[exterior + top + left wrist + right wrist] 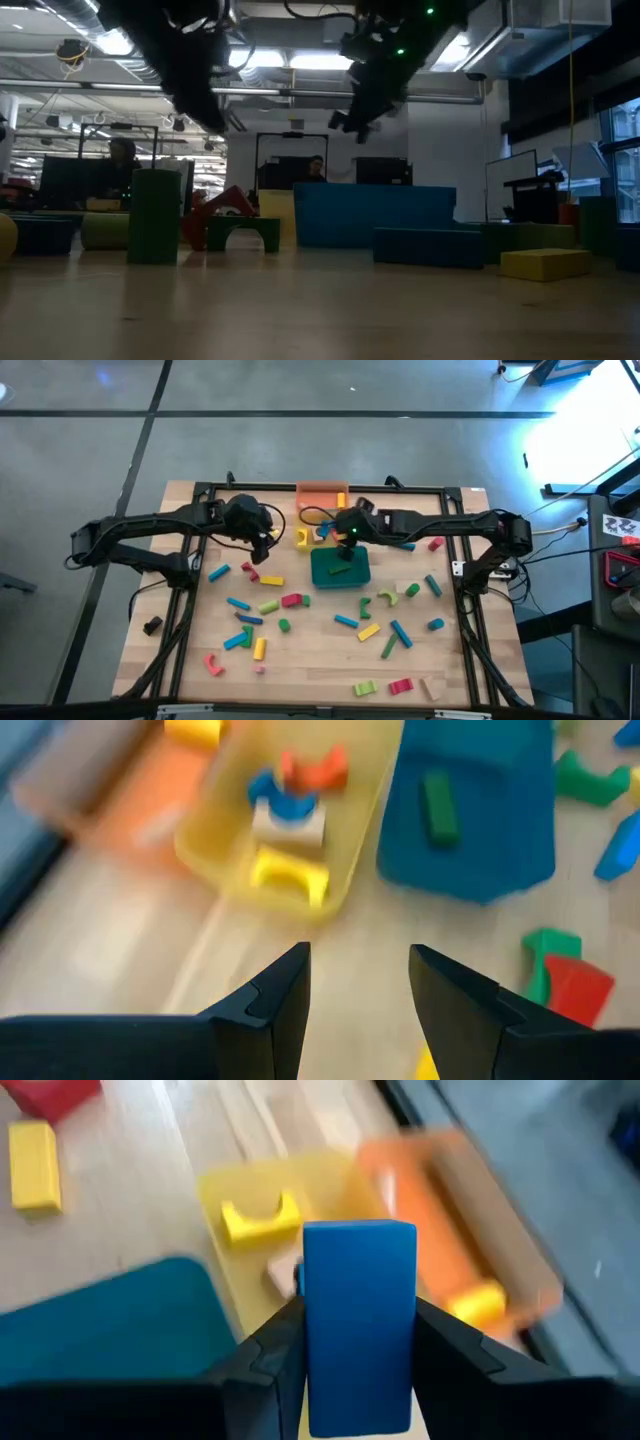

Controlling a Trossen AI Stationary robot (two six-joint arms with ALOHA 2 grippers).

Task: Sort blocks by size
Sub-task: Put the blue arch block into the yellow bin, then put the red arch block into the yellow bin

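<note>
I had the right gripper [358, 1355] clamped on a blue block [359, 1320], held above the trays near the yellow tray [300, 1190]. The left gripper [358, 982] hung open and empty nearby. Next, I judged, came picking the tray that fit the block's size and releasing it there.

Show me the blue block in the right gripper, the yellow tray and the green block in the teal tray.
blue block [359, 1320], right wrist view, middle of its front face
yellow tray [362, 815], left wrist view, its side wall
green block [437, 808], left wrist view, middle of its top
</note>
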